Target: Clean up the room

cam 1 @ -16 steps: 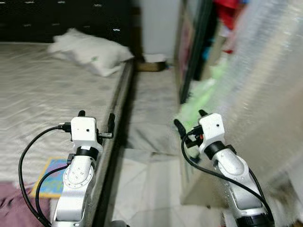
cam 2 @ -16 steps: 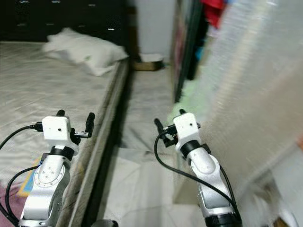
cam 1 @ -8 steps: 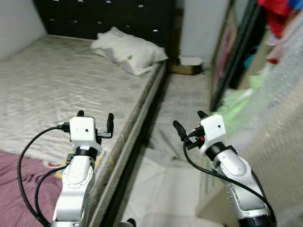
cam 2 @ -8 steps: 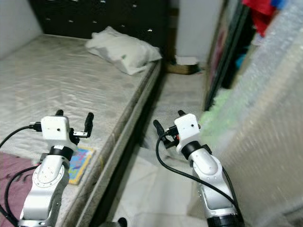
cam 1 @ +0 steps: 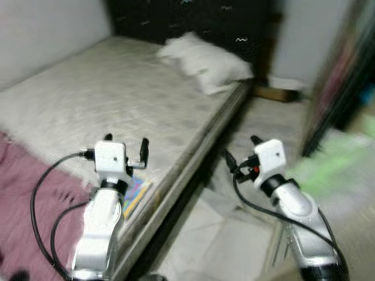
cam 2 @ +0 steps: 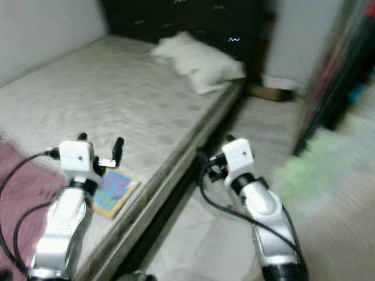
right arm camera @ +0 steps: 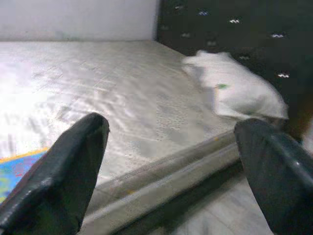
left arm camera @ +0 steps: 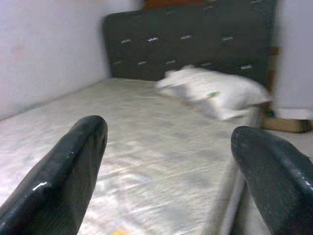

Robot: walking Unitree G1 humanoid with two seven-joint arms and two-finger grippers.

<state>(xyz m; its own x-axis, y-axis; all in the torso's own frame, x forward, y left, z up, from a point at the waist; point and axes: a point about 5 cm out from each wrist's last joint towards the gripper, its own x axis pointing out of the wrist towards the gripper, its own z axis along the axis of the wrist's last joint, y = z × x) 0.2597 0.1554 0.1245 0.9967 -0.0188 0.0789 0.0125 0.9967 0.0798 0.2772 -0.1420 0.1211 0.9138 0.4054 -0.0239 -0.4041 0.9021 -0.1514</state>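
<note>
That colourful book [cam 2: 114, 192] sits flat on the bed [cam 2: 117, 99] near its edge, just beside the left pincer [cam 2: 101, 142]. Both pincers open, empty. Probably light and thin, so pinch its overhanging edge.

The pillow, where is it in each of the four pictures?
Left eye view: pillow at the top, right of middle, at the head of the bed.
Right eye view: pillow at the top, near the middle.
Left wrist view: pillow right of middle.
Right wrist view: pillow at the right.
Shared landmark: the dark headboard behind it.
</note>
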